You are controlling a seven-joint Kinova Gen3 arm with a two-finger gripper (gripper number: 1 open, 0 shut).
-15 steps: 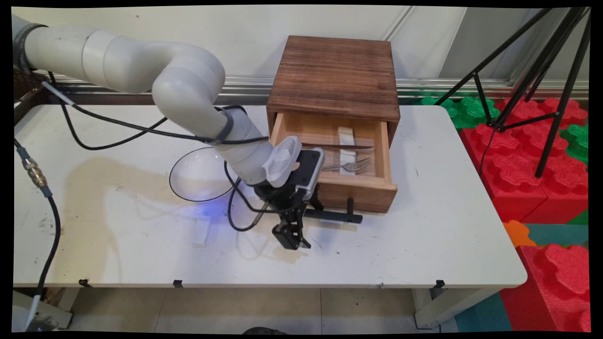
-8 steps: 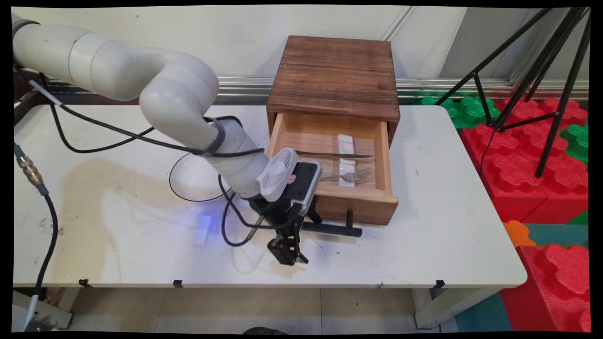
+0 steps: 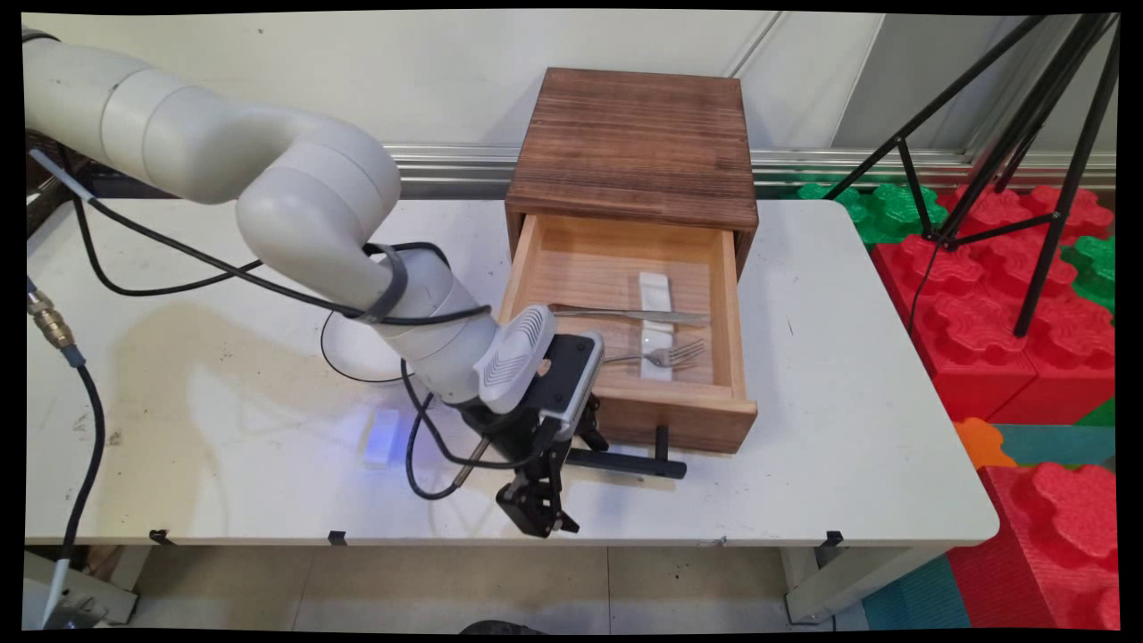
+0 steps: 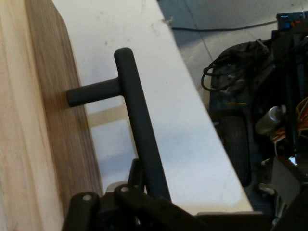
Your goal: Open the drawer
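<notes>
Wide open as it is around the near end of the black handle (image 3: pixel 625 464), the gripper (image 3: pixel 536 513) hangs low over the table's front edge, and in the hand view the bar (image 4: pixel 137 110) runs straight down into the gripper (image 4: pixel 144 195) linkage. I judge the jaws wide open around the bar, though the pads themselves are hidden by the linkage.

One post (image 4: pixel 91 94) joins the bar to the drawer (image 4: pixel 53 120) front, which fills the left of the hand view. From above, the drawer (image 3: pixel 679 415) stands well out of the dark wooden cabinet (image 3: pixel 634 134). Inside it a knife (image 3: pixel 634 314) and a fork (image 3: pixel 661 357) lie across a white cutlery rest (image 3: pixel 654 284), which sits right of centre.

Because my gripper is around the handle off-centre, at its left end, I reckon any force on it should stay in line with the drawer's slide. A sideways pull could skew the drawer or drag the whole cabinet across the white table (image 3: pixel 848 446). I would also keep the wrist level and the motion slow, so the cutlery does not slip off its rest.

Left of the arm, a clear round dish (image 3: pixel 344 362) shows partly behind the wrist, and a small white block (image 3: pixel 379 438) lies near it. Beyond the table's right end are red foam blocks (image 3: pixel 1009 304) and a black tripod (image 3: pixel 1054 116).
</notes>
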